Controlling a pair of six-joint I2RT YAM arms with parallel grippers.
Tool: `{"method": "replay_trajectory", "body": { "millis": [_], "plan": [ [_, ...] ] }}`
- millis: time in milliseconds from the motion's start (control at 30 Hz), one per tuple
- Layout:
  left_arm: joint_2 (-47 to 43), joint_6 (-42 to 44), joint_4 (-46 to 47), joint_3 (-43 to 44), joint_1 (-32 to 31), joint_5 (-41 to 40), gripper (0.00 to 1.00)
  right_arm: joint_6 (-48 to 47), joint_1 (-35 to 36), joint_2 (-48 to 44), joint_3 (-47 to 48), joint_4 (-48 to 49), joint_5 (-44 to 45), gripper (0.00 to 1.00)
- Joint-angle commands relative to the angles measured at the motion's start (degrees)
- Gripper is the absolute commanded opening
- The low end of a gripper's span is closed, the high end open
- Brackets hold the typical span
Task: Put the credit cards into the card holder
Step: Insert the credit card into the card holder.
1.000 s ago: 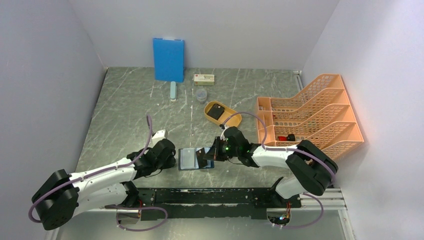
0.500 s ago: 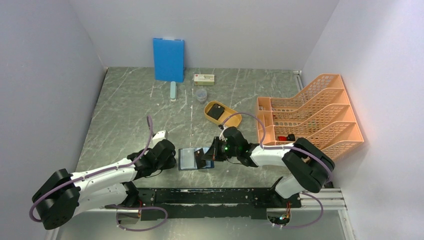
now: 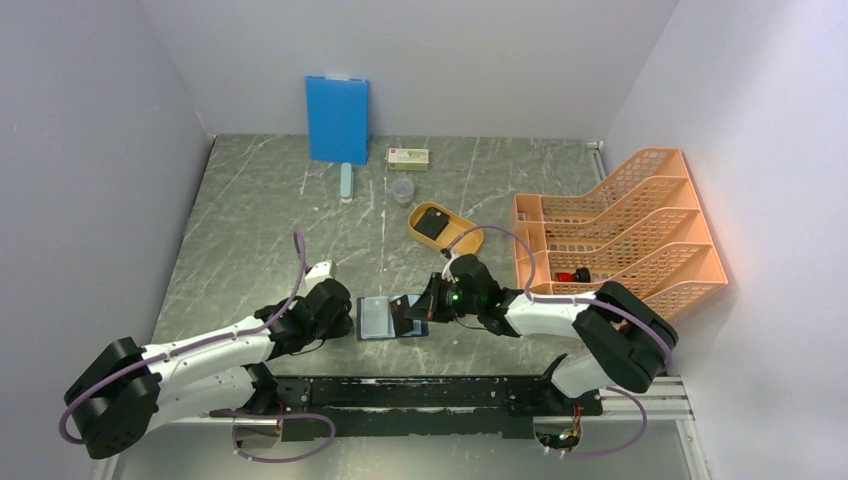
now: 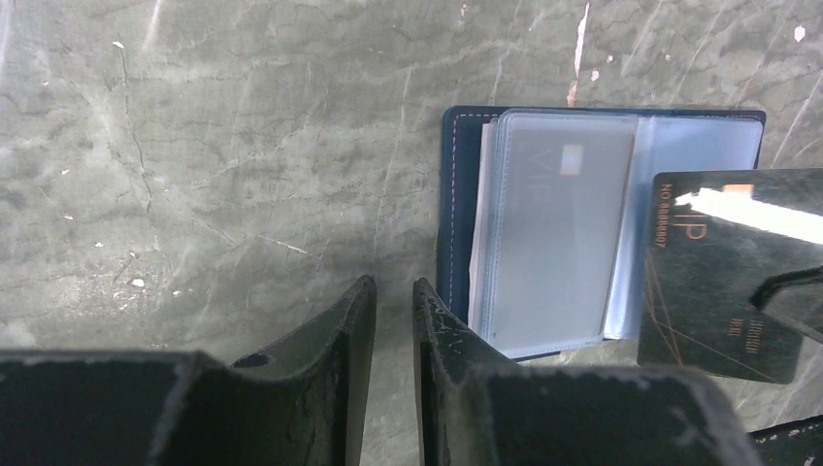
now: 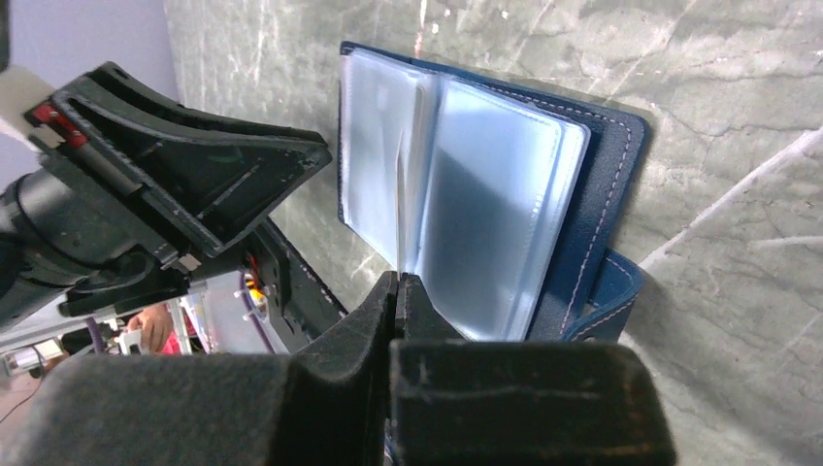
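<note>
Right gripper (image 5: 400, 286), lower centre: clamps card (image 4: 718, 282) at holder (image 5: 602, 194) sleeves. Left gripper (image 4: 393, 320): barely parted, empty. Risk: card snags, unpinned holder slides.

Left end effector (image 4: 393, 291) and right end effector (image 5: 400, 280) flank the card holder (image 4: 456, 204).

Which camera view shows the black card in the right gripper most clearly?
The left wrist view: the black card faces the camera and its gold print is visible. The right wrist view shows only its thin edge, pinched in the right gripper. The top view shows just a small dark patch.
</note>
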Motion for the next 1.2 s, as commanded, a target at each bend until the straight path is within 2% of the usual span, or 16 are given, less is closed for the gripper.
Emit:
{"method": "replay_trajectory", "body": {
  "millis": [0, 833, 1000, 1167],
  "plan": [
    [-0.97, -0.36, -0.18, -0.60, 0.21, 0.05, 0.26, -0.24, 0.22, -3.12, -0.56, -1.17, 2.03, 0.00],
    [-1.23, -0.46, 0.01, -0.79, 0.22, 0.84, 0.25, 1.29, 0.26, 3.61, 0.41, 2.98, -2.13, 0.00],
    [-0.93, -0.28, 0.24, -0.75, 0.26, 0.93, 0.25, 1.08, 0.48, 3.52, 0.59, 3.21, -2.09, 0.00],
    [-0.65, -0.18, 0.41, -0.80, 0.22, 0.83, 0.25, 0.53, 0.65, -0.49, -0.15, 1.40, 2.07, 0.00]
  ]
}}
